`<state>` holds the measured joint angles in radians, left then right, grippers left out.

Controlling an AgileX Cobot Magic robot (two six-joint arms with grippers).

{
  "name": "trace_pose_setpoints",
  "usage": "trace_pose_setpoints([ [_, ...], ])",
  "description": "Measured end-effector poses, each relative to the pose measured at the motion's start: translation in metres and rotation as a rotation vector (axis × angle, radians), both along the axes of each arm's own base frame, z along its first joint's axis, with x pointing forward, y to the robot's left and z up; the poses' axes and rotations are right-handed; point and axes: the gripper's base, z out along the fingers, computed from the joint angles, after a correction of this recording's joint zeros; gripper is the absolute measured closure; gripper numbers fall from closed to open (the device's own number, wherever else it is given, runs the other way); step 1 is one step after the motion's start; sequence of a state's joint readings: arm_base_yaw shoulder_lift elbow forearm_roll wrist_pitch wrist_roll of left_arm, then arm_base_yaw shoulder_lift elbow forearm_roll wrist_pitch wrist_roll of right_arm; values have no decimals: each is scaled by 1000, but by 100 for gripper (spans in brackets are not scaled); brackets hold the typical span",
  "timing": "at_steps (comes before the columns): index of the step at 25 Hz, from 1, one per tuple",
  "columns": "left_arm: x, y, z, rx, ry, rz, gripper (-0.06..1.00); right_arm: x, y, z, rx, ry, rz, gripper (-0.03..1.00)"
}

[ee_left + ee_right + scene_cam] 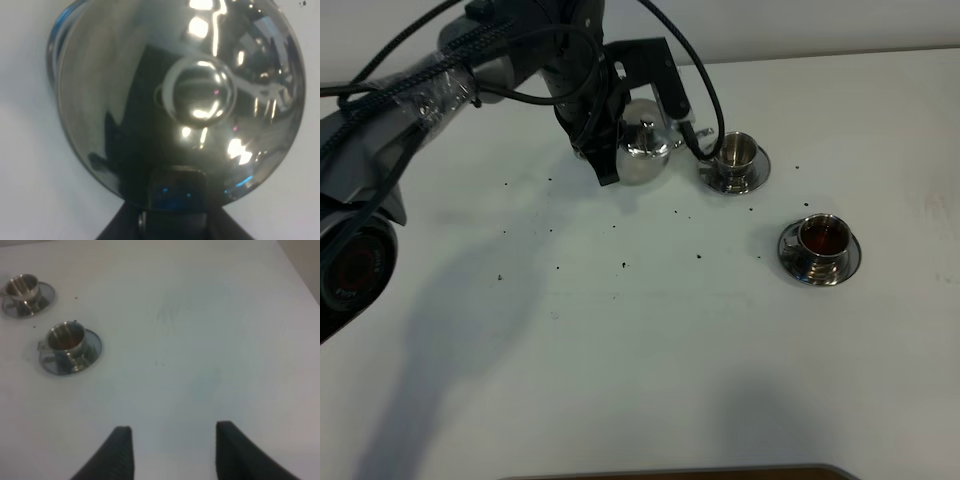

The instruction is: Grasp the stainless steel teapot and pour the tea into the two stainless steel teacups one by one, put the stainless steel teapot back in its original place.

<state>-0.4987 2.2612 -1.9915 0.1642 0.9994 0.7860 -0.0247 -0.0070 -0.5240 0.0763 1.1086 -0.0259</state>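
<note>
The left pincer (pixel 574 146) is closed around the shiny teapot (pixel 150 100) and seems to hold it tight. The right pincer (pixel 172 432) is open and holds nothing. It is far from the teapot.

The teapot is near the back of the white table (pixel 620 350). One small cup (pixel 735 152) sits just beside the teapot, on the spout side. The other cup (pixel 820 240) is farther from the teapot and has red tea in it. I see no tea in the cup beside the teapot, so I think that one needs filling next.

Here is what could go wrong. The teapot is smooth and slippery like a mirror. If the pincer tips it too fast, the pot could twist in the grip and the tea could miss the cup. The spout is very close to the cup beside it, so a small bump could push that cup off its saucer (pixel 758 168) or knock it over. The lid has a hinge, and it could flop open when the pot leans, letting tea splash out. If the pot tips too long, the little cup could overflow. Dark crumbs (pixel 624 264) lie on the table near the teapot, so a wet spill there would make a mess.
</note>
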Motion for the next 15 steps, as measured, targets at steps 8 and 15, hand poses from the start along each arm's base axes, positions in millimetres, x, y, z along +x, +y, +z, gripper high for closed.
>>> trace_pose_setpoints([
  [8,7,-2,-5,34,-60,-100,69,0,0,0,0,0,0,58],
  [15,8,-13,-2,77,-156,-174,69,0,0,0,0,0,0,58],
])
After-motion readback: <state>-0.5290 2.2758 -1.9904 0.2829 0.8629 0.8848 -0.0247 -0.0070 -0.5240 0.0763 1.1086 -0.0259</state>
